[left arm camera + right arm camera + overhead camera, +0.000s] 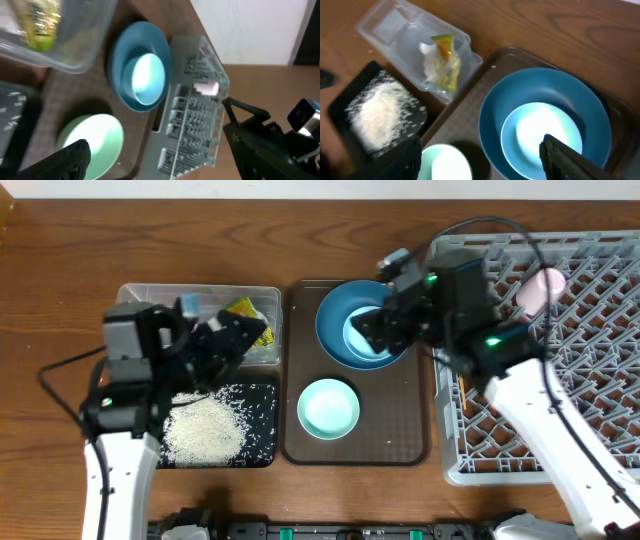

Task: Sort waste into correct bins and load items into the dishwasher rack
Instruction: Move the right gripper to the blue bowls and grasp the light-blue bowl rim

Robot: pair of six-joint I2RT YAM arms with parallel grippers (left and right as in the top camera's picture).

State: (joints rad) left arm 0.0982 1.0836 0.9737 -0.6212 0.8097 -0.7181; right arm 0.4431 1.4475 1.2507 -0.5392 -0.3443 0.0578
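A dark-blue plate (pixel 335 315) lies on the brown tray with a light-blue bowl (pixel 365 345) inside it. My right gripper (pixel 372 328) hovers over them, open, with nothing between its fingers (pixel 570 160). A mint-green bowl (pixel 328 408) sits nearer the front. The pink cup (pixel 545 288) lies in the grey dishwasher rack (pixel 580 350). The clear tub (pixel 150 292) holds the yellow-green wrapper (pixel 445 67) and a white tissue (pixel 426 49). Rice (pixel 203 428) fills the black tray (pixel 268 395). My left gripper (pixel 225 340) hangs open and empty above the two bins.
The brown serving tray (pixel 400 430) lies between the bins and the rack. Rack pegs (pixel 195 115) stand close to the tray's right edge. Bare wooden table (pixel 60 270) shows at the back and far left.
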